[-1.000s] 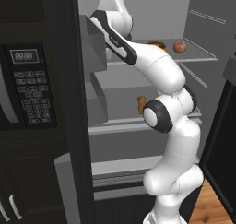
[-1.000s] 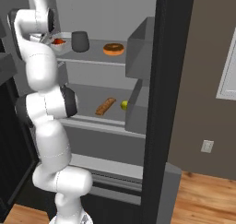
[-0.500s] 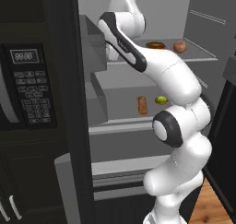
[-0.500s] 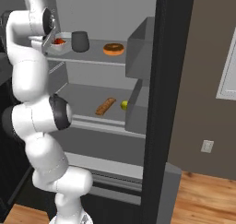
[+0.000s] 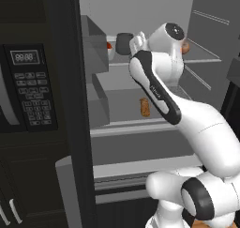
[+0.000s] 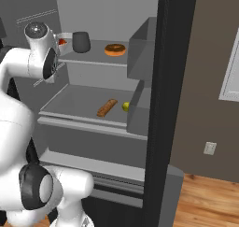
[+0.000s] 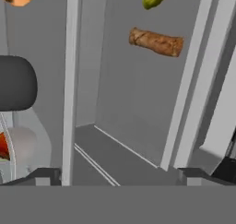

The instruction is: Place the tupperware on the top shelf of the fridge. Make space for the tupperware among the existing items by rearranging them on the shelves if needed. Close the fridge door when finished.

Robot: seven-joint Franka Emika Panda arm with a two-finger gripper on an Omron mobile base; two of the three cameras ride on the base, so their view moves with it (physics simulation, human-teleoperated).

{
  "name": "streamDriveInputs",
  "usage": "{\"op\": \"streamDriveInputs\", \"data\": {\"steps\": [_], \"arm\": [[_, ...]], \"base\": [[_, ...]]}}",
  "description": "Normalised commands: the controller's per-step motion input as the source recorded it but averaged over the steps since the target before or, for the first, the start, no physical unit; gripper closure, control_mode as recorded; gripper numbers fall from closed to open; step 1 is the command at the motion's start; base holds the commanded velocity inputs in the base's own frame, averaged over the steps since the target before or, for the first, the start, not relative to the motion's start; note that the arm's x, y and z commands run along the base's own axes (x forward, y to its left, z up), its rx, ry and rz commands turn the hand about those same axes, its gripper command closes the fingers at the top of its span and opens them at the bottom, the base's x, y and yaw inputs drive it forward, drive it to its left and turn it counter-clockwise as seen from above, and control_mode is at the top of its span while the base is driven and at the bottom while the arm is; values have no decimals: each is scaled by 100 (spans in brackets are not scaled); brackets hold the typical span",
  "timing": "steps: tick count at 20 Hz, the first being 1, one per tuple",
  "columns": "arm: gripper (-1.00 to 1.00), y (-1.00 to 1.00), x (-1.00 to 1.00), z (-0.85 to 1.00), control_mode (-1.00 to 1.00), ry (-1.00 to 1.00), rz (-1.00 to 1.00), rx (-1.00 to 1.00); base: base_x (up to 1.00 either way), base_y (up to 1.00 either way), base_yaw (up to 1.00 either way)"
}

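The fridge point(image 6: 173, 81) stands open. The tupperware point(image 6: 62, 39) sits at the left end of the top shelf point(image 6: 100, 58), red food showing, beside the dark jar point(image 6: 80, 42); further right lies the donut point(image 6: 115, 49). In the left base view the tupperware point(image 5: 108, 46) peeks out left of the jar point(image 5: 123, 43), and the fruit point(image 5: 186, 47) is half hidden behind my arm. My gripper point(image 7: 120, 177) is open and empty, just in front of the top shelf's left part. The hand view is rolled, with the jar point(image 7: 16, 82) and tupperware point(image 7: 3, 147) at its left.
On the lower shelf point(image 6: 74, 102) lie a brown lump point(image 6: 107, 108) and a lime point(image 6: 125, 106). Grey door bins point(image 6: 140, 53) jut out at the right, and others point(image 5: 96, 49) at the left. A black microwave panel point(image 5: 28, 86) stands left of the fridge.
My wrist has drawn back from the top shelf and come down a little, to the right in the left base view. The tupperware stays on the shelf; the jaws remain open.
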Motion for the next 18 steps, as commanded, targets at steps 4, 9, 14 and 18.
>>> {"op": "streamDriveInputs", "data": {"steps": [4,9,14,18], "arm": [[-100,-29,-95,4,-100,-10,24,-5],[-100,-62,-96,0,-100,13,7,-14],[-100,-51,-82,-1,-100,13,-6,-16],[-100,-28,-42,-5,-100,6,-22,-15]], "base": [[0,0,0],[0,0,0],[0,0,0],[0,0,0]]}}
